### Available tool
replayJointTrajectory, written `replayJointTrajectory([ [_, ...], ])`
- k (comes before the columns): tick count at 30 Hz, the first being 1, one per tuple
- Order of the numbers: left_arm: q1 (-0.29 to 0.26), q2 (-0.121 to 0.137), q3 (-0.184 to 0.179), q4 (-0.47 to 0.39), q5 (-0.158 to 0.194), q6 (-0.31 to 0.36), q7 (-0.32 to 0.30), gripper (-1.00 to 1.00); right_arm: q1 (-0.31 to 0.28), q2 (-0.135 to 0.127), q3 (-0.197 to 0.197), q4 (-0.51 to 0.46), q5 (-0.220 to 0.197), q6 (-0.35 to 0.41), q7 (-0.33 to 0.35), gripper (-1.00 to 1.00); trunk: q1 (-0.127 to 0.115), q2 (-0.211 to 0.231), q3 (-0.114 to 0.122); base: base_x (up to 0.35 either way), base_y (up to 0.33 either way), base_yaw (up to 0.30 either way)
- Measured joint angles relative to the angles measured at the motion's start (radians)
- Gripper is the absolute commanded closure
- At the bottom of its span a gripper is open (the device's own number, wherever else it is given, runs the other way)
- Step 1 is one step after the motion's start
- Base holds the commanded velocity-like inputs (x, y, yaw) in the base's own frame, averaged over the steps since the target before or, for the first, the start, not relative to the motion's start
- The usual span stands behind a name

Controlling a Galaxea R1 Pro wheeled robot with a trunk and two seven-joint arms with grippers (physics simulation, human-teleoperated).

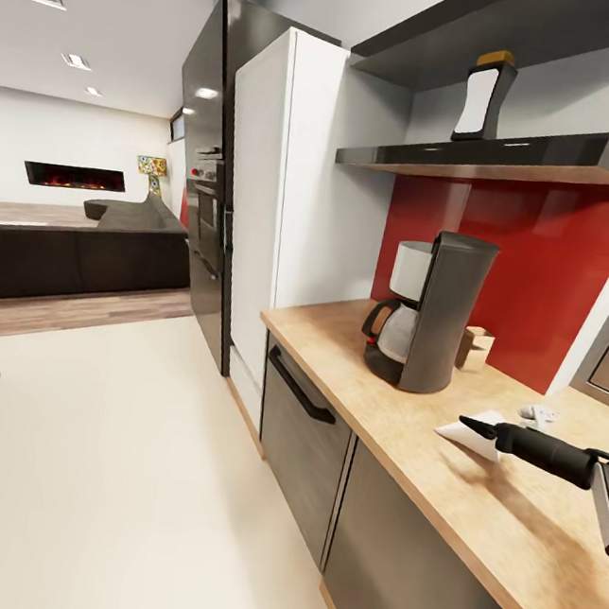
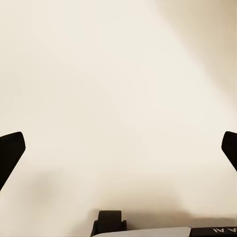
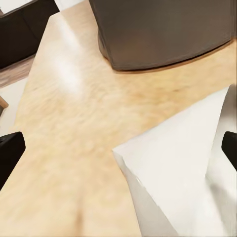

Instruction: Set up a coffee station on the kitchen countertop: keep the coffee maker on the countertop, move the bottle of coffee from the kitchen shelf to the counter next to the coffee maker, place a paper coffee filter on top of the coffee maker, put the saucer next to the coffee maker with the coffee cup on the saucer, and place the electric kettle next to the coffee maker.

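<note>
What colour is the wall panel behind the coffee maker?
Deep glossy red. The wall panel behind the coffee maker shows best in the head view.

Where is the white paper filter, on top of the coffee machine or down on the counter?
Down on the counter. The paper coffee filter lies on the countertop beside the coffee maker, at the right gripper.

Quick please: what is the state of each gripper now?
Left gripper: open, holding nothing.
Right gripper: open, reaching over the paper coffee filter, not closed on it.
</note>
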Motion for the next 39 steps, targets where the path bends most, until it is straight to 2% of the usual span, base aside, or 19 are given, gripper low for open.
replayJointTrajectory([
  [7, 0.000, 0.000, 0.000, 0.000, 0.000, 0.000, 0.000, -1.00, 0.000, 0.009, 0.000, 0.000, -0.002, 0.000, -0.030, -1.00, 0.000, 0.000, 0.000, 0.000, 0.000, 0.000],
  [39, 0.000, 0.000, 0.000, 0.000, 0.000, 0.000, 0.000, -1.00, 0.001, 0.010, 0.000, -0.001, -0.004, 0.000, -0.034, -1.00, 0.000, 0.000, 0.000, 0.000, 0.025, 0.000],
])
